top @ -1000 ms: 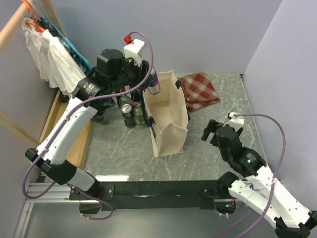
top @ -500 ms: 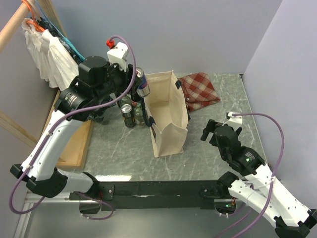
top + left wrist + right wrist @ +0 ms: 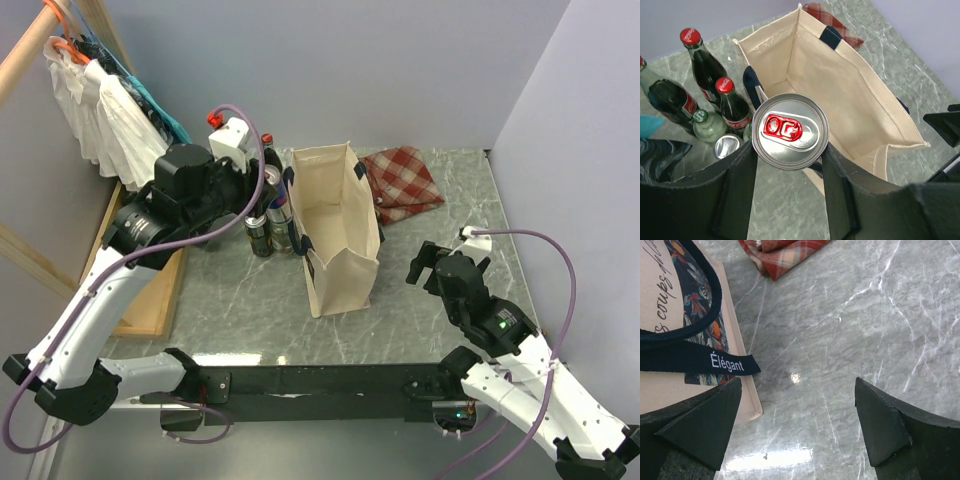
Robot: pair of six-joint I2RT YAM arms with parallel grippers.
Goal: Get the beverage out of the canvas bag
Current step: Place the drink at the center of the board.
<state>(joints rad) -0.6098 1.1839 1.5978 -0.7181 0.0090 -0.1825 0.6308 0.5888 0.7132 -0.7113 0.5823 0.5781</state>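
Note:
The beverage (image 3: 790, 131), a silver can with a red pull tab, sits upright between the black fingers of my left gripper (image 3: 790, 150), which is shut on its sides. In the top view the beverage (image 3: 279, 206) and the left gripper (image 3: 272, 198) hang just left of the canvas bag (image 3: 335, 235), outside it and over the bottles. The cream canvas bag (image 3: 845, 85) stands upright with its mouth open, and its inside shows nothing. My right gripper (image 3: 443, 263) stands open to the bag's right, low over the table. The right wrist view has the gripper (image 3: 797, 412) holding nothing, with the bag's printed side (image 3: 660, 295) at left.
Several cola bottles (image 3: 707, 67) and an opened can (image 3: 729, 147) crowd the table left of the bag, under the left gripper. A red checked cloth (image 3: 405, 180) lies at the back right. A wooden tray (image 3: 150, 290) and hanging clothes (image 3: 100, 110) line the left wall.
My left arm carried the can from above the bag's far-left rim leftward and down, to beside the bottles. The right arm stayed still.

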